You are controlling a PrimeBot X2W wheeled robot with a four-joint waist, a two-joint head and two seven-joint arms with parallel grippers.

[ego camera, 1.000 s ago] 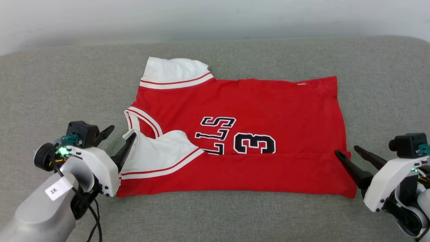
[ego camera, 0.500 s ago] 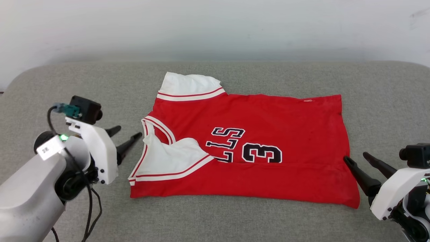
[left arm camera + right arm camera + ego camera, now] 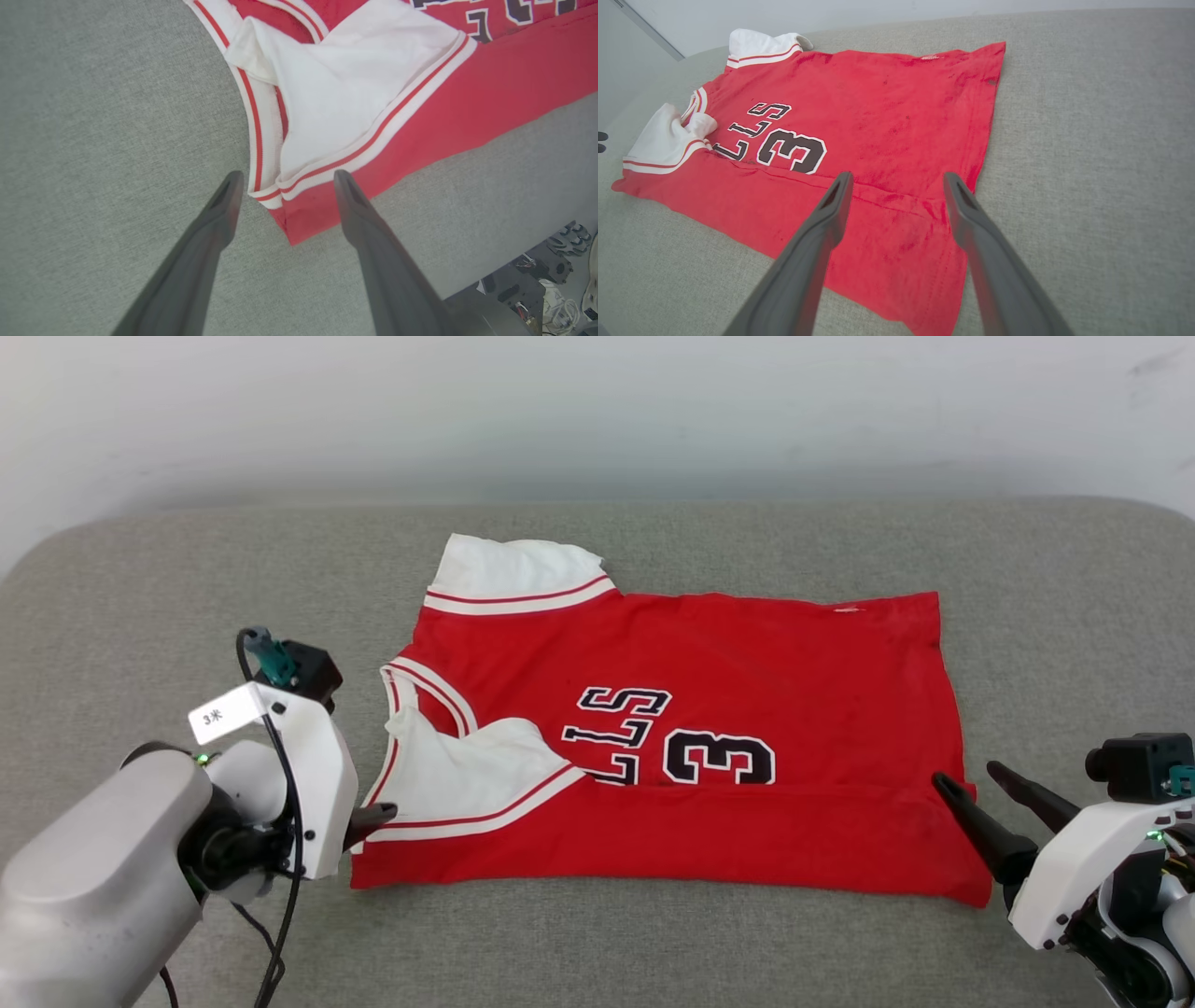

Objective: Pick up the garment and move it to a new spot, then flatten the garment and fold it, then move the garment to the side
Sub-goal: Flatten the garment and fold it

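The garment (image 3: 709, 709), a red jersey with white sleeve panels and black letters and "3", lies flat on the grey cushion, collar to the left. Its near long edge is folded up over the lower part of the print. My left gripper (image 3: 288, 175) is open, its two dark fingers straddling the near-left corner where the striped sleeve trim ends. One left fingertip (image 3: 378, 815) pokes out past the white wrist. My right gripper (image 3: 966, 773) is open at the near-right hem corner, fingers over the red cloth (image 3: 887, 121), with nothing pinched between them.
The grey cushion (image 3: 597, 943) stretches well beyond the jersey on all sides, with a pale wall (image 3: 597, 411) behind it. The left wrist view catches the cushion's front edge and cables on the floor (image 3: 551, 261) below.
My left gripper has swung from beside the collar down to the jersey's near-left corner, its wrist turned. The head camera has shifted. The right gripper has barely moved.
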